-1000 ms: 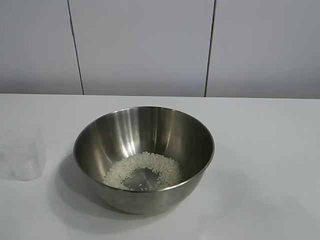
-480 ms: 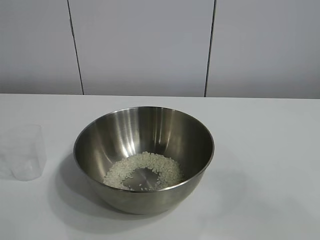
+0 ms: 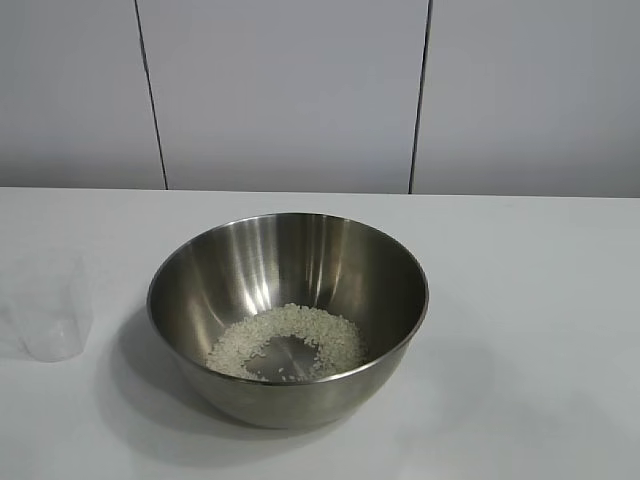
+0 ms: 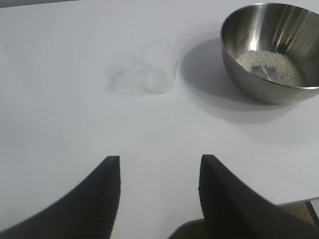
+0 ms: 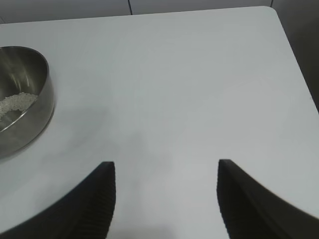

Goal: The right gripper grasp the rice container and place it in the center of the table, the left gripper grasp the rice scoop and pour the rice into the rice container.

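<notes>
The steel rice container (image 3: 288,318) stands mid-table with a ring of rice (image 3: 290,340) in its bottom. It also shows in the left wrist view (image 4: 271,55) and the right wrist view (image 5: 22,99). The translucent rice scoop (image 3: 48,310) stands upright on the table (image 3: 540,300) to the left of the bowl; it looks empty and shows in the left wrist view (image 4: 157,69). My left gripper (image 4: 159,162) is open and empty, well back from the scoop. My right gripper (image 5: 165,165) is open and empty over bare table, away from the bowl. Neither gripper shows in the exterior view.
A panelled wall (image 3: 290,90) stands behind the table. The table's corner and right edge show in the right wrist view (image 5: 291,55). Its near edge shows in the left wrist view (image 4: 304,201).
</notes>
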You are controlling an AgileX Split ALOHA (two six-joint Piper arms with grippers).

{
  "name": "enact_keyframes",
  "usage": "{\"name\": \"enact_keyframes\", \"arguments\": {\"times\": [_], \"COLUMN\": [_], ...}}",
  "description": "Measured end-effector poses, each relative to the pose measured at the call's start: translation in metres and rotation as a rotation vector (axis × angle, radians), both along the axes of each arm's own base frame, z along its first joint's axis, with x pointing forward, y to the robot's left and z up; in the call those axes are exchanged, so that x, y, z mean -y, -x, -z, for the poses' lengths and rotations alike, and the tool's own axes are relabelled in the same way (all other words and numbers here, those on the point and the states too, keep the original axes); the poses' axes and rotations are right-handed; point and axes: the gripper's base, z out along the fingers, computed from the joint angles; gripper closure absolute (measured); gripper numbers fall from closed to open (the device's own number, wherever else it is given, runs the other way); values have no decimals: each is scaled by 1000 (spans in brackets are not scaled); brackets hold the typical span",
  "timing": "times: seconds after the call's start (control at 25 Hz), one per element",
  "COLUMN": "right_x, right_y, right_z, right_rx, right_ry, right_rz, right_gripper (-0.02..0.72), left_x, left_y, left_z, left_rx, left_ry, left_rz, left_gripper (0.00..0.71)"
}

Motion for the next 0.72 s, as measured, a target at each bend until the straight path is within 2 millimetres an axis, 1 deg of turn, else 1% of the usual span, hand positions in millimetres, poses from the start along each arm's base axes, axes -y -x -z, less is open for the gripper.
{"name": "enact_keyframes", "arguments": {"times": [0.16, 0.72], "right_x": [0, 0], "right_y": [0, 0], "right_z": [0, 0], "right_rx": [0, 0], "right_ry": [0, 0], "right_rz": [0, 0], "right_gripper": [295, 295], "left_x": [2, 2], "left_y": [-8, -9], "left_z": [11, 11], "left_rx": [-15, -7], "left_ry": [8, 10], "left_rz": [1, 0], "left_gripper": [350, 350]}}
